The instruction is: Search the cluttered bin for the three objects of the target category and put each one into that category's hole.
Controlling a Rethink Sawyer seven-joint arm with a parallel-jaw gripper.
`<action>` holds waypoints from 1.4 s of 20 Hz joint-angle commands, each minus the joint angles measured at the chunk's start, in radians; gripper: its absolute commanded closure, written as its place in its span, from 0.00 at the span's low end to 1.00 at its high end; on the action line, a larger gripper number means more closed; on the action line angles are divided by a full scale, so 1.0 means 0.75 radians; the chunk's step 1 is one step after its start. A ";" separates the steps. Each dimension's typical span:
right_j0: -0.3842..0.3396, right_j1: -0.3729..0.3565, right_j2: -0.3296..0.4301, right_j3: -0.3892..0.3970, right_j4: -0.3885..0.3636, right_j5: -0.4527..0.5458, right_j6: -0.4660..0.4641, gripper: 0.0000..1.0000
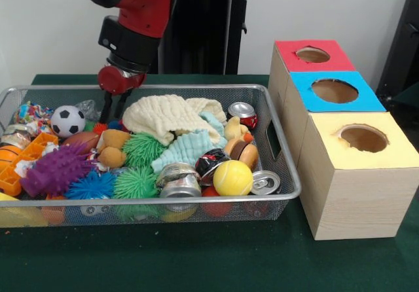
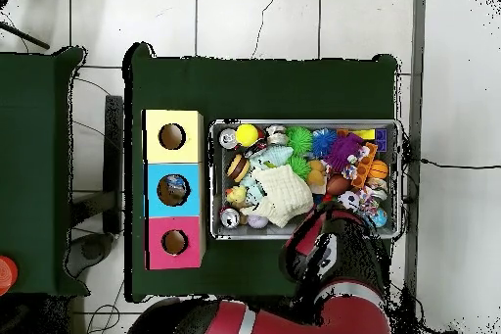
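Note:
A wire bin (image 1: 291,174) holds a jumble. In it are drink cans (image 1: 243,112) (image 1: 265,182), a yellow ball (image 1: 232,177), a soccer ball (image 1: 67,120), a cream cloth (image 1: 167,116), a teal cloth (image 1: 186,149) and green spiky balls (image 1: 141,149). My gripper (image 1: 113,115) reaches down into the bin's far left part, just left of the cream cloth. Its two dark fingers (image 1: 105,107) stand apart with nothing between them. In the overhead view the arm (image 2: 328,237) covers the gripper over the bin (image 2: 303,122).
Right of the bin stand three wooden boxes, each with a round hole: red top (image 1: 313,55), blue top (image 1: 334,90), yellow top (image 1: 363,138). A purple spiky toy (image 1: 55,169), a blue spiky ball (image 1: 91,186) and an orange tray (image 1: 26,158) fill the bin's left end.

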 commanded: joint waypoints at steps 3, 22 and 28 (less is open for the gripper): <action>-0.038 0.038 0.078 -0.001 0.075 0.111 0.059 0.00; -0.163 -0.112 0.215 0.053 0.222 0.309 -0.190 0.00; -0.229 -0.152 0.288 0.057 0.267 0.388 -0.278 0.00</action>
